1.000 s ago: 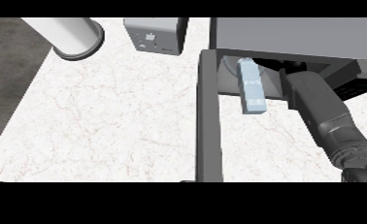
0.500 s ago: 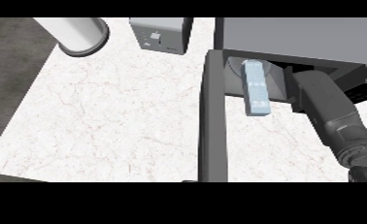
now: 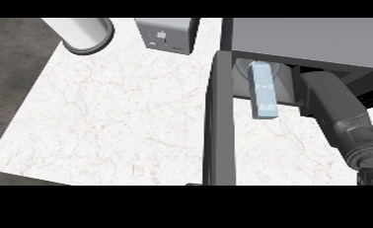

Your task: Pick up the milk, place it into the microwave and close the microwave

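No brand name or legible writing is presented. A few small white marks are carried on the front of the grey box [image 3: 169, 35] at the counter's far edge, and faint pale print on the milk carton [image 3: 262, 91]; neither can be read.

The milk carton is laid on its side at the mouth of the microwave [image 3: 299, 39], which is set at the counter's far right corner. The carton's far end is inside the opening and its near end is projected out over the counter [image 3: 116, 118].

The microwave door [image 3: 218, 123] is swung fully open and is seen edge-on as a dark bar run from the microwave's left front corner toward the counter's near edge.

The right forearm [image 3: 336, 113] is brought in from the near right corner and passed into the opening just right of the carton. The right hand is covered by the microwave's top, so it cannot be told whether it is released or clenched.

A white cylinder [image 3: 82, 33] is placed at the far left corner.

The widest bare stretch of counter is found left of the door. Only a narrow strip is left between door and forearm.
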Controlling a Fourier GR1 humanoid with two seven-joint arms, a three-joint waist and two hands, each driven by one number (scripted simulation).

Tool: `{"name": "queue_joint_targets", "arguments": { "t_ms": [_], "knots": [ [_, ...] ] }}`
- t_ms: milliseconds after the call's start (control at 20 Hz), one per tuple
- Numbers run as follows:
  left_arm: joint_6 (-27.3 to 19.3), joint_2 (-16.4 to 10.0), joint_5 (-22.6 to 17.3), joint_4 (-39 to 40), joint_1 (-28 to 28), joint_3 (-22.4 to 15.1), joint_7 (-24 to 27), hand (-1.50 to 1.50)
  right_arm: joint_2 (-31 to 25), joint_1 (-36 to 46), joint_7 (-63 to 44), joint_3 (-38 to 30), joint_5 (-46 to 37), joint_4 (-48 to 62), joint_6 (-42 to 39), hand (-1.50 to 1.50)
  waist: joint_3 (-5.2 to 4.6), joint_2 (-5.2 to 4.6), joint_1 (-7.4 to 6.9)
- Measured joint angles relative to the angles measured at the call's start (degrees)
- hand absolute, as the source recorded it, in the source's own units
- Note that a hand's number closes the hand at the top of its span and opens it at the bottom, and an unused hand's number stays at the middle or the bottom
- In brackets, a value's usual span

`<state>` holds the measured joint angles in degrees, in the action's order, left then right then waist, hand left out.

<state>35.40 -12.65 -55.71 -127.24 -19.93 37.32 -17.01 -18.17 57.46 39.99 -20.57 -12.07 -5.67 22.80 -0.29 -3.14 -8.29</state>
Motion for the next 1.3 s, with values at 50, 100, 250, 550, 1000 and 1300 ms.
{"name": "queue_joint_targets", "arguments": {
  "t_ms": [50,100,250,550,1000,1300],
  "knots": [
    [0.1,-0.21,0.02,0.35,0.23,0.03,0.01,-1.5,-0.11,0.01,0.08,-0.13,0.18,0.16,0.18,1.5,-0.06,-0.04,-0.14],
    [0.06,-0.4,0.06,0.46,0.47,0.04,-0.01,-1.5,-0.19,0.1,0.2,-0.3,0.42,0.29,0.35,1.5,-0.04,-0.09,-0.25],
    [0.09,-0.88,-0.03,0.54,0.73,-0.04,-0.24,-1.5,-0.62,0.08,0.63,-0.59,0.9,0.83,0.78,1.5,-0.13,-0.16,-0.79],
    [-0.01,-1.5,1.37,1.27,2.07,0.22,-0.09,-1.5,-2.13,1.55,0.51,-0.47,1.15,1.37,0.72,1.5,0.36,-1.39,-1.79],
    [0.5,-2.49,3.31,2.05,3.69,0.02,-0.14,-1.5,-3.82,2.31,-0.68,0.6,0.27,1.25,2.7,-1.5,0.59,-2.39,-2.92],
    [0.98,-2.54,4.55,2.62,4.13,-0.58,-0.31,-1.5,-2.94,3.04,1.06,-0.19,1.54,0.11,-4.17,-1.5,1.52,-2.35,-2.97]
  ]
}}
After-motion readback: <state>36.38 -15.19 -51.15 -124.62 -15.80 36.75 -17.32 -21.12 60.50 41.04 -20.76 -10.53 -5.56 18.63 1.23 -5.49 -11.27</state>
